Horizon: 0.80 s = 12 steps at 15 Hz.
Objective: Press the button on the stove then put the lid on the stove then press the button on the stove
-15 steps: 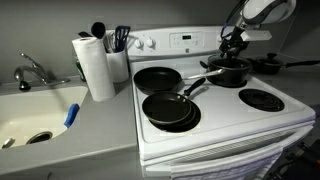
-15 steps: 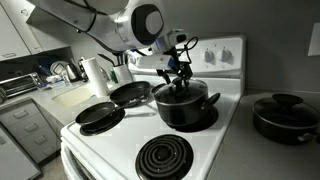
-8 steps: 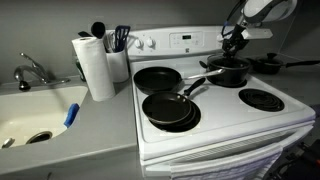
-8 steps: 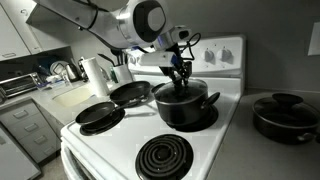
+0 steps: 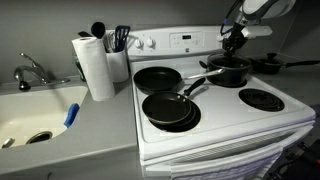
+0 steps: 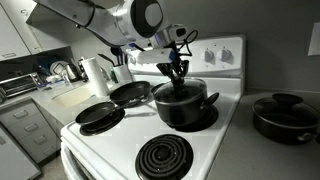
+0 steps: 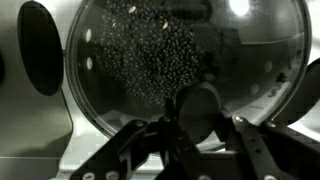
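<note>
The fingers of the gripper are clamped on the black knob of the lid, held over the pot at a back corner of the stove. We judge this the lid step. Next we lift it clear and set it flat on the stovetop.

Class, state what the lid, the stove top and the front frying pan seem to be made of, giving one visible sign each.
The lid: clear glass, you see through it; glossy highlights. The stove top: probably white enamelled metal, smooth and shiny. The front frying pan: likely dark-coated metal, dull black.
</note>
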Each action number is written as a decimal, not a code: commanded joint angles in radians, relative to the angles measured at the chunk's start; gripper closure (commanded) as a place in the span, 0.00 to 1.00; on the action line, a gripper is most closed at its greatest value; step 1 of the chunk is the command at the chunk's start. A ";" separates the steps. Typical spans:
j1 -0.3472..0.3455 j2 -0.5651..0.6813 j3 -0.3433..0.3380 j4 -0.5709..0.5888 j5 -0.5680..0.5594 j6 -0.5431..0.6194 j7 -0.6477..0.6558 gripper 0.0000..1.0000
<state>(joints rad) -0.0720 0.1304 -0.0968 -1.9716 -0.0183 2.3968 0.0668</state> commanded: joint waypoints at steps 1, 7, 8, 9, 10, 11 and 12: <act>0.012 -0.057 0.006 0.030 -0.067 -0.089 0.002 0.86; 0.038 -0.130 0.030 0.083 -0.155 -0.183 -0.007 0.86; 0.042 -0.147 0.037 0.078 -0.143 -0.176 -0.015 0.86; 0.046 -0.160 0.042 0.072 -0.131 -0.170 -0.020 0.86; 0.049 -0.177 0.048 0.061 -0.119 -0.158 -0.024 0.86; 0.052 -0.188 0.053 0.054 -0.105 -0.151 -0.027 0.86; 0.056 -0.202 0.059 0.042 -0.091 -0.139 -0.029 0.86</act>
<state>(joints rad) -0.0192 -0.0201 -0.0534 -1.9052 -0.1446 2.2492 0.0670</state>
